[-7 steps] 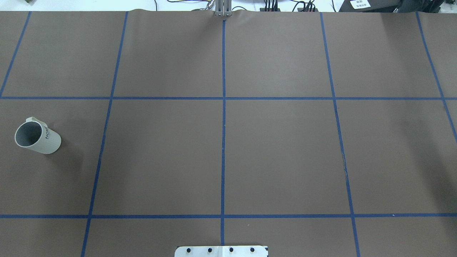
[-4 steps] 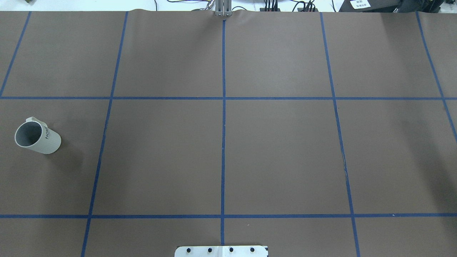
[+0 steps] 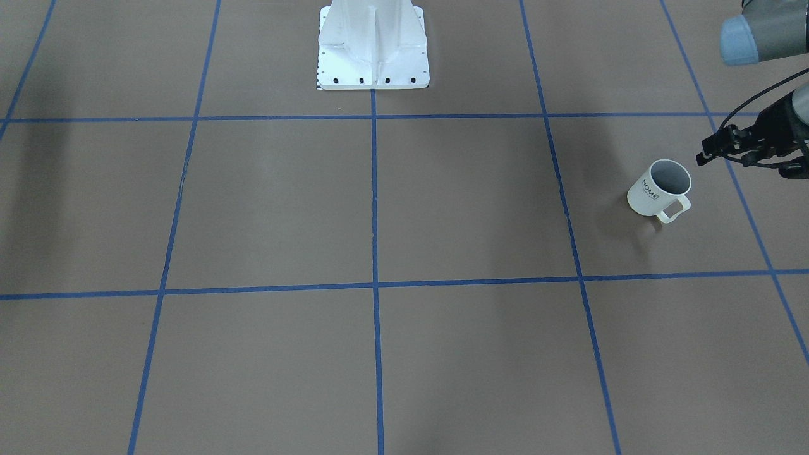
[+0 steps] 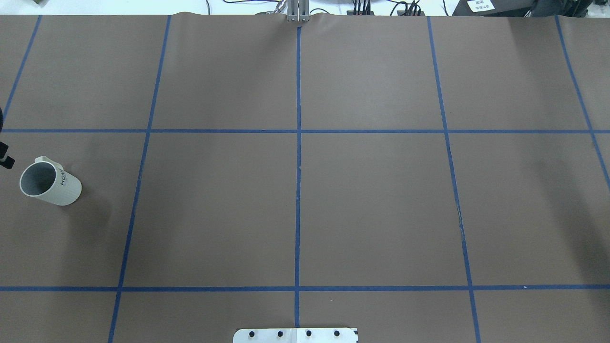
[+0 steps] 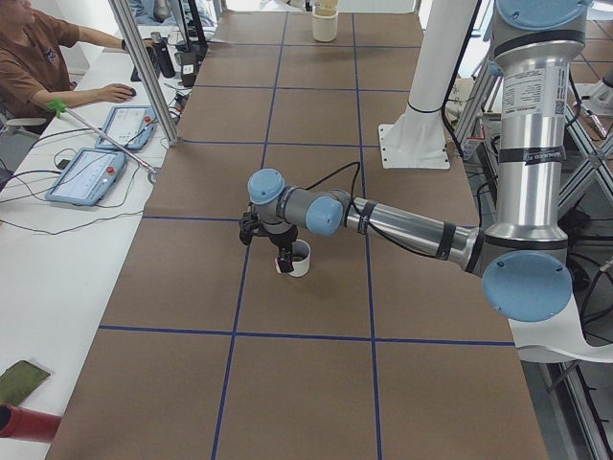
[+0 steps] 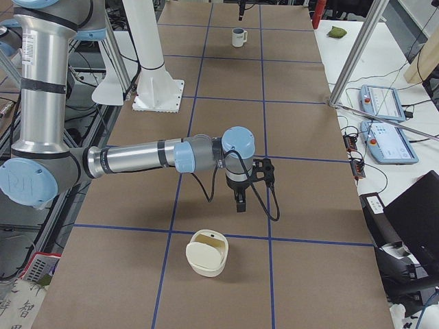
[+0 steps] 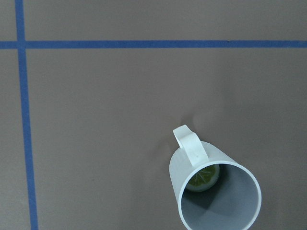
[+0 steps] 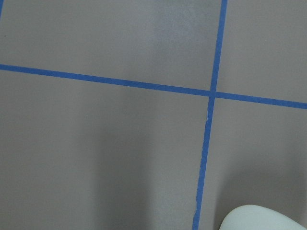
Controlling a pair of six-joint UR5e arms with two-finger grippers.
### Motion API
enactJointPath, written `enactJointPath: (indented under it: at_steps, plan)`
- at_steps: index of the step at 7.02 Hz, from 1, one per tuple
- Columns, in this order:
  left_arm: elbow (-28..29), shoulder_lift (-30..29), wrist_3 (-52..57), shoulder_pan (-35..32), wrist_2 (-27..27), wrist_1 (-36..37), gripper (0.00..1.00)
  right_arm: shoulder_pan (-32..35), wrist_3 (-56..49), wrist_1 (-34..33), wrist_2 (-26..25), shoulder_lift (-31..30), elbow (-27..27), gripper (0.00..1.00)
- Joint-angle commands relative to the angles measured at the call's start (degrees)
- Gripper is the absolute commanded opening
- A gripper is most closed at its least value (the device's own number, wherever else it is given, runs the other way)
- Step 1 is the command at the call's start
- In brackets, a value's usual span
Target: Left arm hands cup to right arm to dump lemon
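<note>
Two grippers, can't tell either's jaw state. Left gripper hangs just beside and above the cup, probably lining up a grab. Cup stands upright below it, lemon inside. Right gripper hovers far off, likely for the handover.

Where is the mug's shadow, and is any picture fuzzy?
Front-facing view: the mug throws a soft, faint shadow onto the brown table cover, toward the picture's lower left. Left wrist view: sharp, with the lemon sitting in shade deep inside the mug. Right wrist view: broad, soft dark bands on the cover, no glare.
</note>
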Motion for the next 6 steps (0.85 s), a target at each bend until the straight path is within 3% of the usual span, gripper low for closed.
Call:
enactJointPath:
  at_steps: [1,3,6]
  plan:
    - [2.55,-0.1,-0.64,1.54,0.04,-0.8,0.99,-0.53,-0.03,0.1,-0.16,0.07,0.0,1.0]
    - [5.54,-0.8,-0.55,1.89,-0.22,-1.24,0.99,-0.53,-0.03,0.19,-0.07,0.07,0.0,1.0]
    - [5.64,-2.29,-2.12,2.86,0.04,-1.15,0.99,-0.53,-0.03,0.19,0.36,-0.02,0.18,1.0]
